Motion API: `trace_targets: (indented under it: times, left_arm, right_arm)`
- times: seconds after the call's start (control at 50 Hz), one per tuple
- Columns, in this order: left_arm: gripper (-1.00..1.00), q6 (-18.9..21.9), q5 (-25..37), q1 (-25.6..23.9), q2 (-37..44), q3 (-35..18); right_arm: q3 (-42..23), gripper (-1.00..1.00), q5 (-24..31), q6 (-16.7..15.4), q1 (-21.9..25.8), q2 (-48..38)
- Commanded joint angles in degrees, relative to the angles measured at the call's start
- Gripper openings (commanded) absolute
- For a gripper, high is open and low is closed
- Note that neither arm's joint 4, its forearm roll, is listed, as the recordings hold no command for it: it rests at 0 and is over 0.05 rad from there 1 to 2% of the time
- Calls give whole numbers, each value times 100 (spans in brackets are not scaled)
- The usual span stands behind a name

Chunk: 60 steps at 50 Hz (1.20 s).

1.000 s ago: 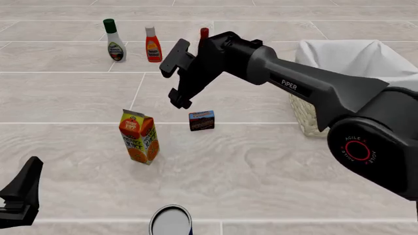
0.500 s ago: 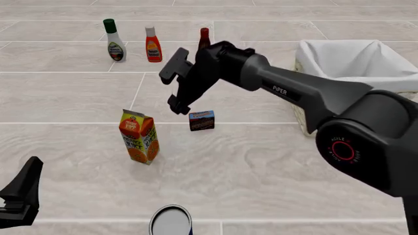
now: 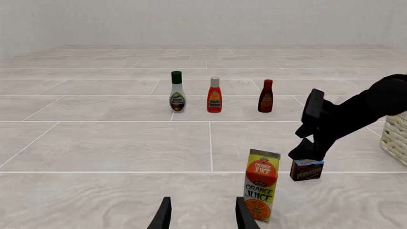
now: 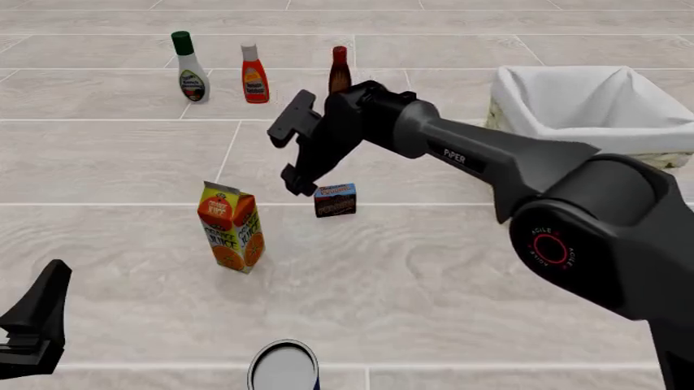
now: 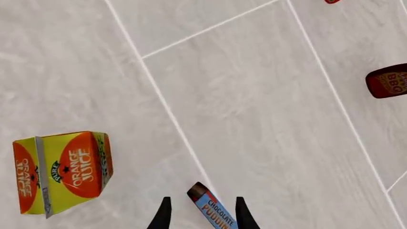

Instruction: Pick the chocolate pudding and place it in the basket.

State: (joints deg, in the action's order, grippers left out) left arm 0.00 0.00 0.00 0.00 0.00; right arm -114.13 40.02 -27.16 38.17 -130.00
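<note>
Right gripper poised over chocolate pudding; nothing held.

Pudding carton stands upright on the table, just below and beside the right gripper's lower fingertip; in the right wrist view its blue top edge sits between the two spread fingers, no contact seen. Orange juice carton stands near, to the pudding's left. Basket at far right, well apart from the pudding; only its white cloth lining shows inside. Left gripper low over bare table, fingers parted, empty.
</note>
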Motion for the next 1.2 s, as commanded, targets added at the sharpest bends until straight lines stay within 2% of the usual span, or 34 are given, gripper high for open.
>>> trace_targets:
  times: [0.02,0.7,1.1,1.16,1.2]
  left_arm:
    - [100,0,0,0,0,0]
    - [100,0,0,0,0,0]
    - [100,0,0,0,0,0]
    - [100,0,0,0,0,0]
    - [100,0,0,0,0,0]
  right_arm:
    - [12,100,-57,36,-48,-102]
    - [190,100,-248,125,-160,-297]
    - [191,100,-265,51,-343,-443]
    - [265,100,-298,-81,-403,-492]
    - [274,100,-303,-7,-379,-471]
